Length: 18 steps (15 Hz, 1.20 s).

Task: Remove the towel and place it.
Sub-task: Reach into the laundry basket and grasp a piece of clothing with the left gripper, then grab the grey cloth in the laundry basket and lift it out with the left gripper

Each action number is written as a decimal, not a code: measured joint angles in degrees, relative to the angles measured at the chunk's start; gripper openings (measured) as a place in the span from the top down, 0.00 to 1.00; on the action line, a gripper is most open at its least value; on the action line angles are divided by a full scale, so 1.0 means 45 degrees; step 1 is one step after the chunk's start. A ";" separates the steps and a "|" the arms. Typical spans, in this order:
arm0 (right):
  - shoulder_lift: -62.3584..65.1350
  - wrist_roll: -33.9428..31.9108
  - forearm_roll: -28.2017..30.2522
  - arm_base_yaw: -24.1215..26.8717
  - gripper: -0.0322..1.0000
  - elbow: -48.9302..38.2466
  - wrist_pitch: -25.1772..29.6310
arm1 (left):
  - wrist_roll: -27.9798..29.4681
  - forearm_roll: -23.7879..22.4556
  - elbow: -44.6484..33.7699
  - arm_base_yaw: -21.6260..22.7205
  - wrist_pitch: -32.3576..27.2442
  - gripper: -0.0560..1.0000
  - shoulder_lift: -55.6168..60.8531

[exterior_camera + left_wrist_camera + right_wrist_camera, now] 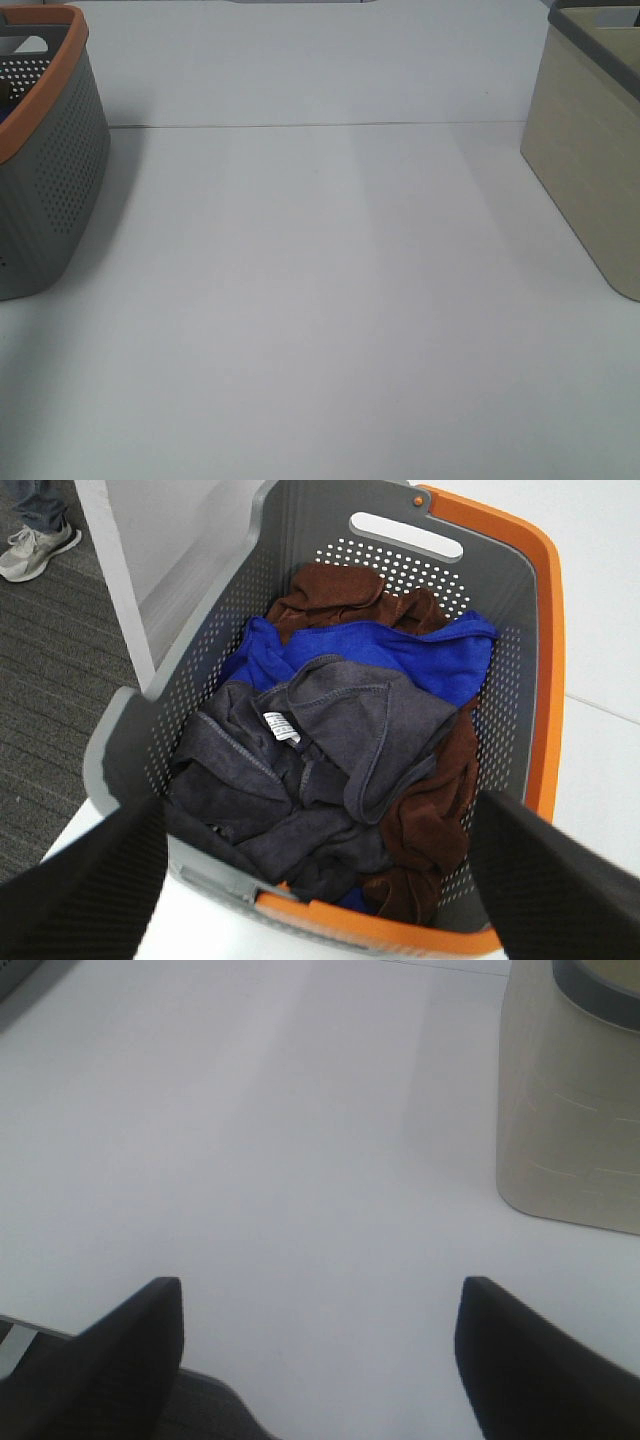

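Observation:
The dark navy-grey towel point(320, 750) with a small white tag point(281, 726) lies crumpled on top of the pile in the grey basket with an orange rim point(545, 670). A blue cloth point(420, 655) and brown cloths point(345, 590) lie under and beside it. My left gripper point(320, 880) is open and empty, hovering above the basket's near end. My right gripper point(320, 1360) is open and empty above the bare white table. In the exterior high view neither gripper shows; the grey basket point(45, 170) stands at the left edge.
A beige basket with a dark grey rim point(590, 150) stands at the table's right; it also shows in the right wrist view point(570, 1110). A thin seam point(320, 125) crosses the white table. Beyond the table edge is dark carpet and a person's shoe point(35, 545).

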State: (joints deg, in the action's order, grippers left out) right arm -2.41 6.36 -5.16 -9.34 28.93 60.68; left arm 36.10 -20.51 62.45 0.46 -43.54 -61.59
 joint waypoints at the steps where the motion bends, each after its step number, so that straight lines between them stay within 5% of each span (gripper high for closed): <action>1: 0.0000 0.0000 0.0000 0.0000 0.25 0.0000 0.0000 | 0.0357 -0.0025 0.0446 0.0000 0.0076 0.21 -0.0789; 11: 0.0000 0.0000 0.0000 0.0000 0.25 0.0000 0.0000 | 0.5500 -0.0955 0.2126 0.0000 0.0675 0.24 -0.6557; 18: 0.0000 0.0000 0.0000 0.0000 0.25 0.0000 0.0000 | 0.8123 -0.2292 0.2126 0.0000 0.2496 0.24 -0.8582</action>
State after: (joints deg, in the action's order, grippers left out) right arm -2.41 6.36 -5.16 -9.34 28.93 60.68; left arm 72.65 -30.83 72.02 0.46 -32.31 -100.21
